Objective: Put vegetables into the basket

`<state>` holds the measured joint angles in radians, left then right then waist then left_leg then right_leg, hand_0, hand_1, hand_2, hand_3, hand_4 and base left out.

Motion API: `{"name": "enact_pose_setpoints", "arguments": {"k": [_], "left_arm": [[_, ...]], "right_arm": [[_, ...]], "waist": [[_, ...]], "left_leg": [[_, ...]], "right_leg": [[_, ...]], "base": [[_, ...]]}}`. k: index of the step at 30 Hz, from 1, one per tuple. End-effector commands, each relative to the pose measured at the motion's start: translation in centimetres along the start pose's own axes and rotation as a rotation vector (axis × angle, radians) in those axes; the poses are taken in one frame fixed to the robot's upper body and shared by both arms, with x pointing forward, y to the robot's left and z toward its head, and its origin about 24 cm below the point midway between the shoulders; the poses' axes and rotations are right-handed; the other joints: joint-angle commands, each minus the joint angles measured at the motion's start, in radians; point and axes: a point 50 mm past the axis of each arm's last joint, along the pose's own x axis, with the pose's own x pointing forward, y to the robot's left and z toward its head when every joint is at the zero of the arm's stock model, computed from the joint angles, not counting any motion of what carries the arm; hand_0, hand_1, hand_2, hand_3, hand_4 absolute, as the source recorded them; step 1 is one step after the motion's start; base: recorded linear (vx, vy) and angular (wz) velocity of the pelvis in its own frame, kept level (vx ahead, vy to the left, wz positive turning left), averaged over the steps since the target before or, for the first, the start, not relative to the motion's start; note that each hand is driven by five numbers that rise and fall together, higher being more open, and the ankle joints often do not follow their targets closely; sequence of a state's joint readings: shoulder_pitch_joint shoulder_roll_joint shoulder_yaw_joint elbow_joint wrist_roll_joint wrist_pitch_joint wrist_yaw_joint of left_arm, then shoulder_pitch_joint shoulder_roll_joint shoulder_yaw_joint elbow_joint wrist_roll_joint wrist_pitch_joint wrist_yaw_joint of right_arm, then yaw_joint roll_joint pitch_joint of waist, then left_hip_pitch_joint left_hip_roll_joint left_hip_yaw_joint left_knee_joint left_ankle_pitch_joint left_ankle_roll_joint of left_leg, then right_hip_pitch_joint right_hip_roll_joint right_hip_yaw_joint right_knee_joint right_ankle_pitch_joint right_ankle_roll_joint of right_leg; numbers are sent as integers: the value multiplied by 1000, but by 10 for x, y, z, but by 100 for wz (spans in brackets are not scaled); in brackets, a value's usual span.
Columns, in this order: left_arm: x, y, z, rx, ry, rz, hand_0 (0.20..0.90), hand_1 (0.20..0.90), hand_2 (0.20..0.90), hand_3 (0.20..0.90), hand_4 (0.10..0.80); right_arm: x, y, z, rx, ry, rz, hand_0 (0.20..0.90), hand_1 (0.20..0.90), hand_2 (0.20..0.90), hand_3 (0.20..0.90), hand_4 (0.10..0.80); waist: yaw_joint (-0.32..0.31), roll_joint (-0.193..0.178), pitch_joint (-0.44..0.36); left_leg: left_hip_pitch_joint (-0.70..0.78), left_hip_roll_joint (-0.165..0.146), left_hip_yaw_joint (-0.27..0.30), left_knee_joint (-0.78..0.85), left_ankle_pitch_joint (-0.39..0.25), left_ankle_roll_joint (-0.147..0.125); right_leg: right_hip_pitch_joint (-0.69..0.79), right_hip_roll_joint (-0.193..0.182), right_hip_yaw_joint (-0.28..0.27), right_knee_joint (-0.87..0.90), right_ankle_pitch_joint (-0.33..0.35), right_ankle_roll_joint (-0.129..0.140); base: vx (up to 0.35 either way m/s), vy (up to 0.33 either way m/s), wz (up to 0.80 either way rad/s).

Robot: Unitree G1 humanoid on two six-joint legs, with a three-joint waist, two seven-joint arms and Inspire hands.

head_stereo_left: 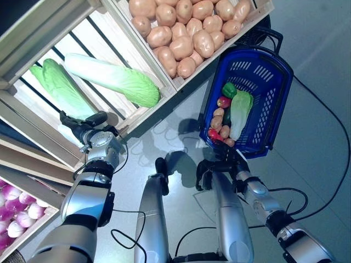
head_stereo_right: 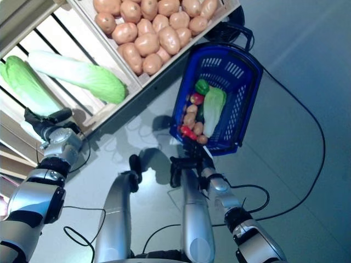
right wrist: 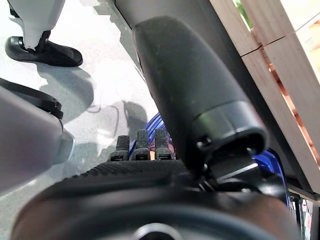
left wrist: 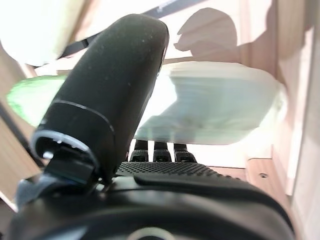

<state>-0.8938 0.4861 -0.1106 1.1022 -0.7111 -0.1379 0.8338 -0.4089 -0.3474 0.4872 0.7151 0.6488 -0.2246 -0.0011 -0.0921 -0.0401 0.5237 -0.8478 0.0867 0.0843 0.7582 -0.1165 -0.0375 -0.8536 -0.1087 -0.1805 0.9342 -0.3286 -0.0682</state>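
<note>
- We stand on a grey floor [head_stereo_left: 312,109] beside wooden crates [head_stereo_left: 137,104].
- Our left hand [head_stereo_left: 82,129], fingers straight, reaches the near cabbage [head_stereo_left: 60,87].
- Our right hand [head_stereo_left: 222,156], relaxed and empty, hangs by the blue basket [head_stereo_left: 274,76].

Blue basket [head_stereo_left: 274,76], pale-green cabbages [head_stereo_left: 112,78], tan potatoes [head_stereo_left: 186,30]

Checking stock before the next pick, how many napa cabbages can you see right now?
3. Two lie in the slatted wooden crate: one cabbage nearer the potatoes, one beside the left robot hand. A third lies in the blue basket.
</note>
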Motion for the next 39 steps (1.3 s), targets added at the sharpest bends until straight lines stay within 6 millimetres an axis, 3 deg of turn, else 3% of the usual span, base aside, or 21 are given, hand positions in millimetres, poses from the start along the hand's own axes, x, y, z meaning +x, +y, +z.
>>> {"name": "enact_pose_setpoints", "arguments": {"k": [1, 14, 15, 26, 32, 39], "left_arm": [[11, 4, 44, -60, -108, 61, 900, 900, 900, 900, 800], [6, -6, 28, -167, 24, 3, 900, 900, 900, 900, 800], [5, -6, 32, -191, 7, 5, 300, 300, 300, 300, 400], [11, 2, 53, -212, -84, 13, 300, 300, 300, 300, 400], [16, 11, 47, -200, -80, 17, 300, 300, 300, 300, 400], [18, 25, 21, -236, -18, 22, 300, 300, 300, 300, 400]], "right_arm": [[3, 25, 27, 103, -150, 54, 900, 900, 900, 900, 800], [8, 36, 47, 140, -224, 44, 900, 900, 900, 900, 800], [8, 34, 49, 147, -234, 33, 900, 900, 900, 900, 800], [4, 21, 47, 153, -235, -24, 900, 900, 900, 900, 800], [1, 18, 45, 162, -255, -39, 900, 900, 900, 900, 800], [-5, 18, 35, 169, -238, -36, 900, 900, 900, 900, 800]], "waist": [[-19, 7, -4], [-25, -4, -4], [-25, -5, -4], [-21, 0, -4], [-22, 7, -4], [-27, 11, -4]], "left_leg": [[8, -46, 83, 122, -162, 91], [-86, -47, 72, 173, -172, 90], [-99, -45, 70, 186, -175, 90], [-120, -40, 64, 241, -191, 95], [-63, -34, 77, 248, -210, 89], [139, -33, 104, 147, -203, 71]], "right_leg": [[-5, 35, 60, -43, 44, -8], [-101, 48, 68, 5, 44, -8], [-113, 47, 66, 17, 42, -9], [-130, 43, 56, 64, 31, -15], [-74, 37, 54, 57, 18, -15], [120, 33, 54, -41, 23, -7]], "base": [[0, 0, 0], [-11, 2, -2], [0, 0, 0], [-30, -17, 0], [-5, -2, 0], [-11, -8, -2]]}}
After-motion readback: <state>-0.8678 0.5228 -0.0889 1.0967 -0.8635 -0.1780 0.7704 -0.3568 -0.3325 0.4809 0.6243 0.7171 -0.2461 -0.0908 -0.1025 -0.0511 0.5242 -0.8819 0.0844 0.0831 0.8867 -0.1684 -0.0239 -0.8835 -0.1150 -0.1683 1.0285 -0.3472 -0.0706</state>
